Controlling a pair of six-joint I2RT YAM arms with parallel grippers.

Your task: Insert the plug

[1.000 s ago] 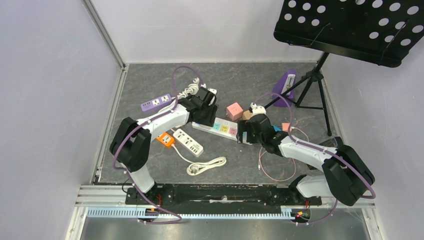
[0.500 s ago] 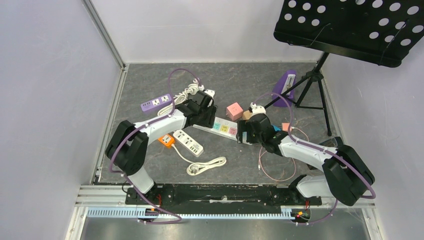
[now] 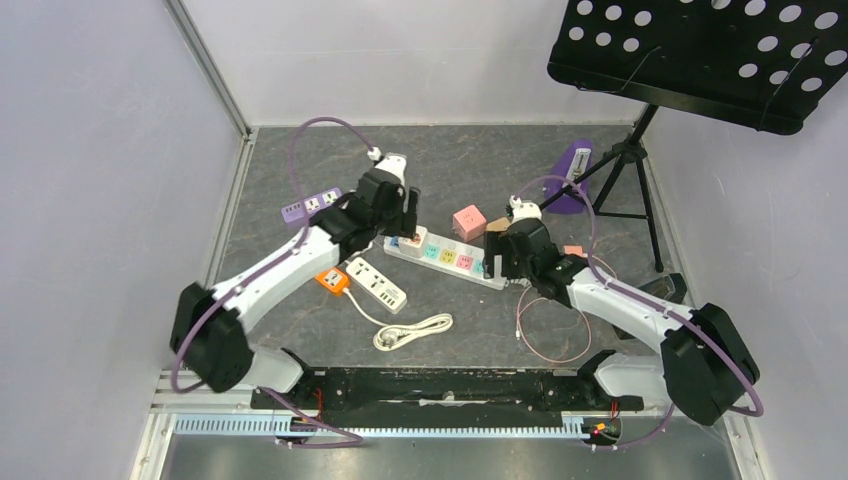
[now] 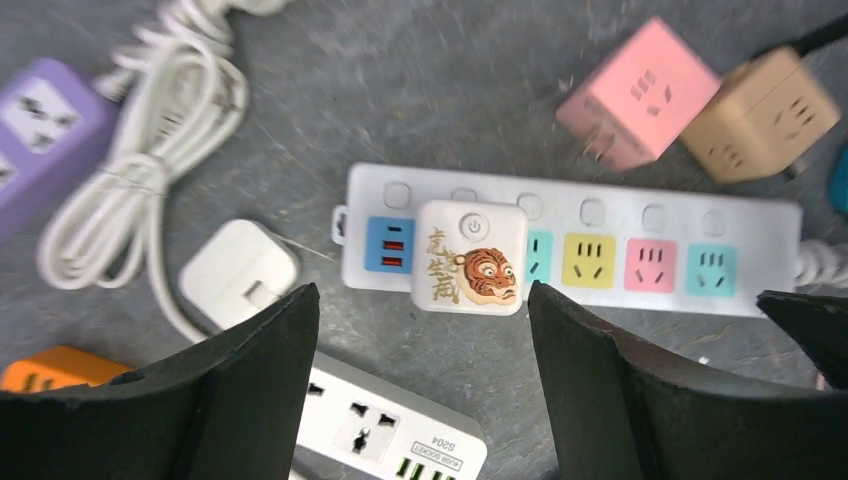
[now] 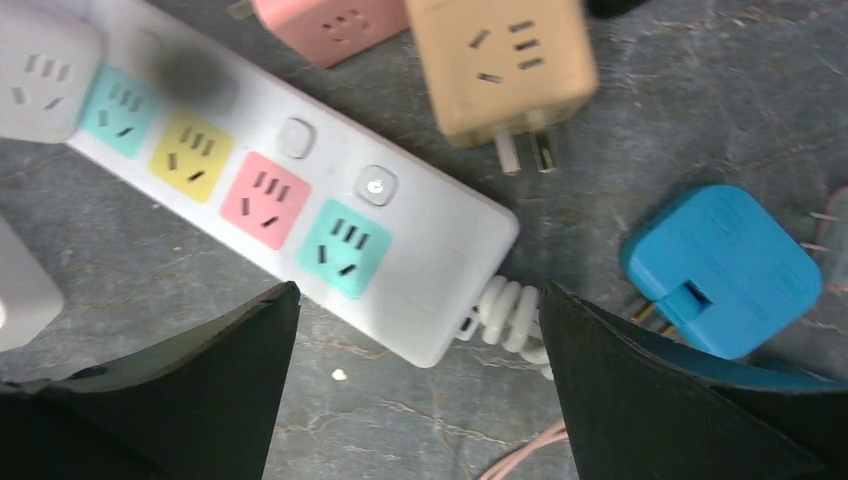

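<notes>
The left pincer (image 4: 422,290) hangs open and empty above the white cube plug with a tiger face (image 4: 470,257), seated in the long white power strip (image 4: 620,215), so insertion looks done. The right pincer (image 5: 418,290), also open, hovers over the strip's cord end, likely for bracing.

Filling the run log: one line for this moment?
tiger plug on power strip | left jaws open above it | right jaws open

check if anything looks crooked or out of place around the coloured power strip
Nothing looks damaged or spilled. The tiger-print plug sits square on the white power strip. The only oddities are the pink cube and tan cube, which lie tipped over beside the strip with prongs exposed.
</notes>
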